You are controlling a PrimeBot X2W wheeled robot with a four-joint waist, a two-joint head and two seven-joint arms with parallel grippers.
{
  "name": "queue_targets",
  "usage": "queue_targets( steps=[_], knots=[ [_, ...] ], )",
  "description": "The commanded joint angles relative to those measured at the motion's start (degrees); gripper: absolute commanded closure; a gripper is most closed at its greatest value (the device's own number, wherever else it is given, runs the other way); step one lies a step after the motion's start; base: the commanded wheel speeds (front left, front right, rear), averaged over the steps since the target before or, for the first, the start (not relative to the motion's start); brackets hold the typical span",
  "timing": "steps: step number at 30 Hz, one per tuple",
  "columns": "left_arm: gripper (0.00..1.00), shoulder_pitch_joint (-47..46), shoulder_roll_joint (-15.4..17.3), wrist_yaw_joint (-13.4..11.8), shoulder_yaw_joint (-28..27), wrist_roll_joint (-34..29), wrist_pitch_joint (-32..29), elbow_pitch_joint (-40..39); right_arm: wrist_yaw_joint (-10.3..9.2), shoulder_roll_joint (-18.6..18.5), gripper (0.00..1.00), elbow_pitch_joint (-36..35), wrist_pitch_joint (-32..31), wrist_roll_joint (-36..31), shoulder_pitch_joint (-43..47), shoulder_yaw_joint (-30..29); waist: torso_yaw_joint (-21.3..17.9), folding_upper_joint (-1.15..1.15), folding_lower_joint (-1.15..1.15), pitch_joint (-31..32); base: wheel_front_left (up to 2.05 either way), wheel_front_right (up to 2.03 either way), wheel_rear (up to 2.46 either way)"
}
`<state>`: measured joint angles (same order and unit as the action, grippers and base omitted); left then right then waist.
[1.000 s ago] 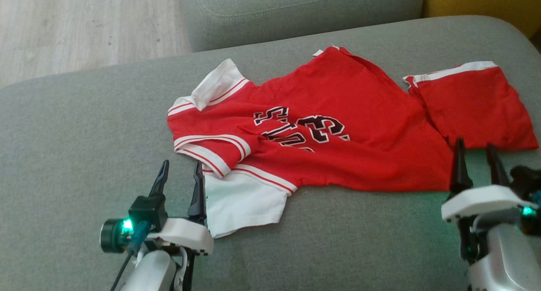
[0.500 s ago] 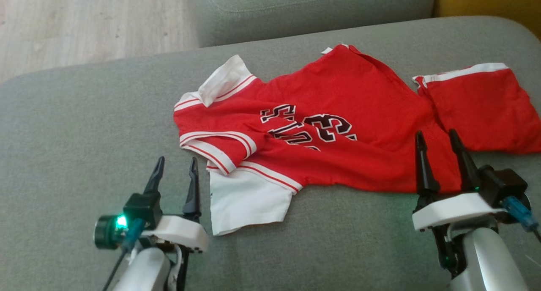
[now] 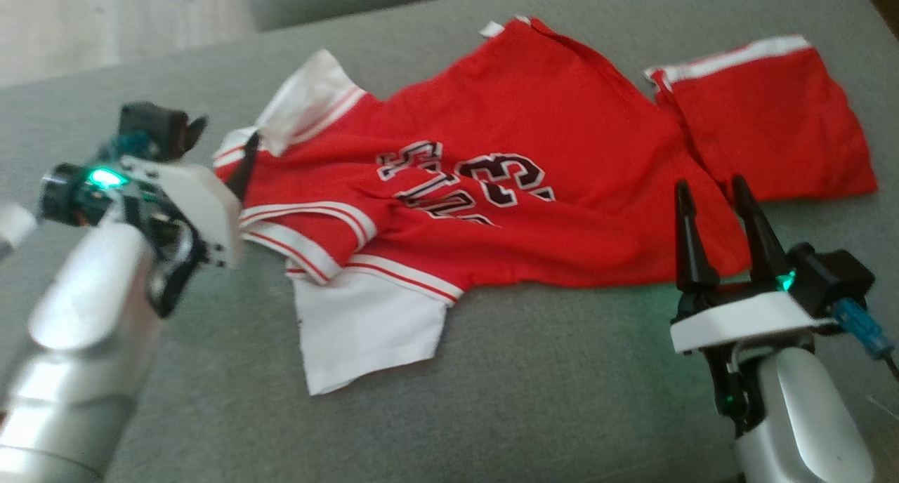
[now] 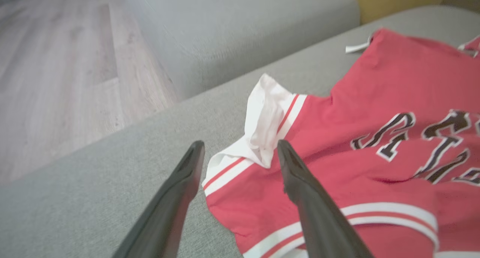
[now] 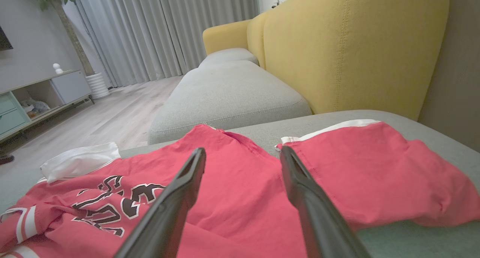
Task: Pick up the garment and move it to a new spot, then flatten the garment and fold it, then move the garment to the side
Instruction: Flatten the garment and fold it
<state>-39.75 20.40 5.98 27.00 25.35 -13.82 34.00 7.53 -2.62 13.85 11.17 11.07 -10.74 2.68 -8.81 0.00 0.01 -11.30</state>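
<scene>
The red jersey [image 3: 548, 139] is lying spread but rumpled on the grey sofa seat [image 3: 562, 399]. Its number print faces up, one white sleeve [image 3: 365, 328] sticks out at the near left, and a flipped-over white corner [image 4: 266, 111] sits at its far left edge. There's another red piece with white trim [image 3: 765, 118] at the far right, and it's hard to tell whether that's joined to the jersey or separate. The left claw [image 4: 240, 143] is spread open with nothing in it. Its fingers line up on either side of that white corner, one over the bare seat and one over red cloth, though whether they actually touch the fabric is unclear. The right claw [image 3: 709, 182] is open and empty too, sitting at the jersey's near right hem with its fingers pointing across it. This thing looks thin, light and totally floppy, so it'll drape and bunch however it's lifted, and a pinch in the middle would probably just gather a wad. The better bet looks like taking the hemmed edges or corners, the striped white trim on the left and the hem on the right. Those are doubled up and less likely to slip, and two spread-out grips should keep it roughly flat.
</scene>
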Motion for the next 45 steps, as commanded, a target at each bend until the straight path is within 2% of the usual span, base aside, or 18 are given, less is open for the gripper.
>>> queue_targets(
  steps=[1,2,5,11,16,17,18,20,22,28,37,38,39,40,43,45],
  knots=[
    [0.00,-3.22,3.35,0.59,-1.16,0.96,-2.76,0.47,-0.04,-0.26,0.00,-1.74,0.74,0.65,-2.32,1.84,-2.61,0.00,-0.01,-2.70,0.00,0.00,0.00],
    [0.00,-5.69,4.78,1.14,-0.34,2.60,-6.98,3.24,-0.04,-0.26,0.00,-1.55,1.16,1.24,-2.87,2.38,-3.69,0.00,-0.01,-4.00,0.00,0.00,0.00],
    [0.00,-7.92,6.43,1.41,1.02,4.94,-12.06,6.20,-0.04,-0.26,0.00,-1.22,1.78,1.79,-3.53,3.10,-4.95,0.00,-0.01,-5.55,0.00,0.00,0.00],
    [0.00,-9.83,9.08,1.48,3.39,6.53,-13.98,8.85,-0.04,-0.26,0.00,-0.49,2.59,2.35,-4.26,3.44,-6.47,0.00,-0.01,-6.99,0.00,0.00,0.00],
    [0.01,-9.93,9.86,1.49,5.68,9.98,-17.02,10.77,-0.04,-0.26,0.00,-0.05,3.05,2.55,-4.47,3.68,-7.21,0.00,-0.01,-7.61,0.00,0.00,0.00],
    [0.86,-9.96,10.07,1.49,6.48,10.80,-17.64,10.48,-0.04,-0.26,0.00,0.00,3.11,2.61,-4.56,3.75,-7.35,0.00,-0.01,-7.73,0.00,0.00,0.00],
    [1.00,-10.15,10.51,1.49,6.99,11.46,-17.64,10.07,-0.04,-0.26,0.00,0.07,3.17,2.66,-4.71,3.78,-7.45,0.00,-0.01,-7.86,0.00,0.00,0.00],
    [1.00,-11.43,11.80,1.50,7.29,11.46,-15.42,9.37,-0.04,-0.26,0.00,0.19,3.25,2.74,-5.04,3.75,-7.64,0.00,-0.01,-8.17,0.00,0.00,0.00],
    [1.00,-13.79,12.91,1.02,6.74,9.68,-10.21,9.16,-0.04,-0.26,0.00,0.26,3.34,2.85,-5.38,3.71,-7.82,0.00,-0.01,-8.62,0.00,0.00,0.00],
    [1.00,-21.79,13.95,-3.69,6.14,3.27,3.96,11.33,-0.04,-0.26,0.00,0.66,3.57,3.24,-6.33,4.59,-8.57,0.00,-0.01,-9.78,0.00,0.00,0.00],
    [1.00,-32.46,13.77,-5.83,8.14,-2.50,11.19,18.20,-0.04,-0.26,0.00,1.06,3.76,4.00,-7.89,6.40,-9.95,0.00,-0.01,-11.54,0.00,0.00,0.00],
    [0.89,-33.53,13.65,-6.25,8.50,-3.22,11.94,18.92,-0.04,-0.26,0.00,1.07,3.77,4.03,-8.03,6.47,-9.98,0.00,-0.01,-11.77,0.00,0.00,0.00],
    [0.13,-34.54,13.51,-6.88,8.87,-4.04,13.02,19.55,-0.04,-0.26,0.00,1.10,3.78,4.05,-8.15,6.58,-9.98,0.00,-0.01,-11.97,0.00,0.00,0.00],
    [0.00,-35.42,13.28,-7.61,9.14,-4.71,14.14,20.23,-0.04,-0.26,0.00,1.13,3.79,4.06,-8.26,6.69,-9.94,0.00,-0.01,-12.15,0.00,0.00,0.00],
    [0.00,-37.29,12.00,-9.90,9.46,-5.86,17.65,22.10,-0.04,-0.26,0.00,1.17,3.80,4.02,-8.53,6.83,-9.39,0.00,-0.01,-12.58,0.00,0.00,0.00],
    [0.00,-37.41,10.54,-10.11,9.48,-5.55,19.03,23.56,-0.04,-0.26,0.00,1.20,3.81,3.87,-8.63,6.72,-8.66,0.00,-0.01,-12.61,0.00,0.00,0.00]
  ],
)
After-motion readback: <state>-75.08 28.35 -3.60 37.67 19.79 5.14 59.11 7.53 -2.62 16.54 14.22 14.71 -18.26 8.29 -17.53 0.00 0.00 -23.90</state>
